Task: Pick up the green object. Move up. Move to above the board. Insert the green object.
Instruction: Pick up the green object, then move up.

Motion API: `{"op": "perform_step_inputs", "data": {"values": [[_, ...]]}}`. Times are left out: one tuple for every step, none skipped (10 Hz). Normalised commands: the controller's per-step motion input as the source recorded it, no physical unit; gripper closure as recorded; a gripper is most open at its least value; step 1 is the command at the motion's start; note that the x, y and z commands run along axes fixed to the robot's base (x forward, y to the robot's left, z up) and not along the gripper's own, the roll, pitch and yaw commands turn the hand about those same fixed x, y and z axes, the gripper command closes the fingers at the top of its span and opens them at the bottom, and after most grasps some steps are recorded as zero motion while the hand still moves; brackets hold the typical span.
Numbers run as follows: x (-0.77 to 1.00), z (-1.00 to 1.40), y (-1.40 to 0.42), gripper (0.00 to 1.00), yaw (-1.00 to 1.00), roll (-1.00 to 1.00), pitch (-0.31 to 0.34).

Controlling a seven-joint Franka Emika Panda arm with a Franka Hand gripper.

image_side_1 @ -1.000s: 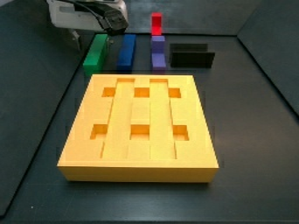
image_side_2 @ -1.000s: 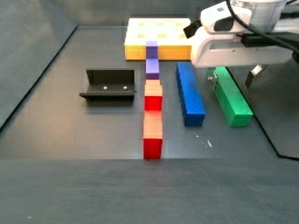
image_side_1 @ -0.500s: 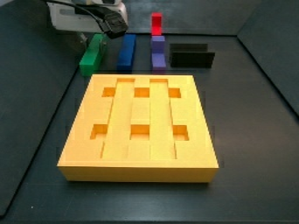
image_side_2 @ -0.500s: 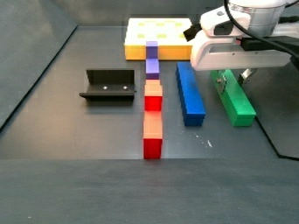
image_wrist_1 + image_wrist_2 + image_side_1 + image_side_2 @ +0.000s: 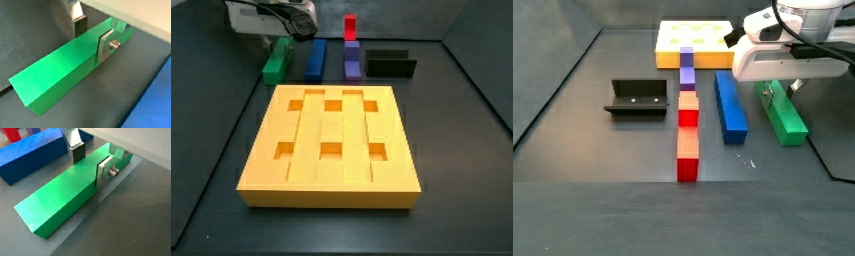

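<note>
Straddling the green object (image 5: 70,195), pincer (image 5: 91,162) closed, fingers beside its long edges; blue bar (image 5: 730,104) alongside.

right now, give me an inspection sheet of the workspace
surface: dark floor, flat, bare around the parts
job's things: green bar lying flat beside the blue bar; yellow board with six square holes, all unfilled
clutter: purple bar; row of red and tan blocks; black fixture
gripper: gripper low over the green bar, fingers straddling its sides; it is clamped
cables: dark cable on the arm
surroundings: dark enclosure walls
</note>
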Motion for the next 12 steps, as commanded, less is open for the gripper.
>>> {"op": "perform_step_inputs", "data": {"values": [[0.0, 0.0, 0.0, 1.0, 0.0, 0.0, 0.0], [0.0, 0.0, 0.0, 1.0, 0.0, 0.0, 0.0], [0.0, 0.0, 0.0, 1.0, 0.0, 0.0, 0.0], [0.0, 0.0, 0.0, 1.0, 0.0, 0.0, 0.0], [0.0, 0.0, 0.0, 1.0, 0.0, 0.0, 0.0], [0.0, 0.0, 0.0, 1.0, 0.0, 0.0, 0.0], [0.0, 0.0, 0.0, 1.0, 0.0, 0.0, 0.0], [0.0, 0.0, 0.0, 1.0, 0.0, 0.0, 0.0], [0.0, 0.0, 0.0, 1.0, 0.0, 0.0, 0.0], [0.0, 0.0, 0.0, 1.0, 0.0, 0.0, 0.0], [0.0, 0.83, 0.0, 1.0, 0.0, 0.0, 0.0], [-0.04, 0.8, -0.01, 1.0, 0.0, -0.01, 0.051]]}}
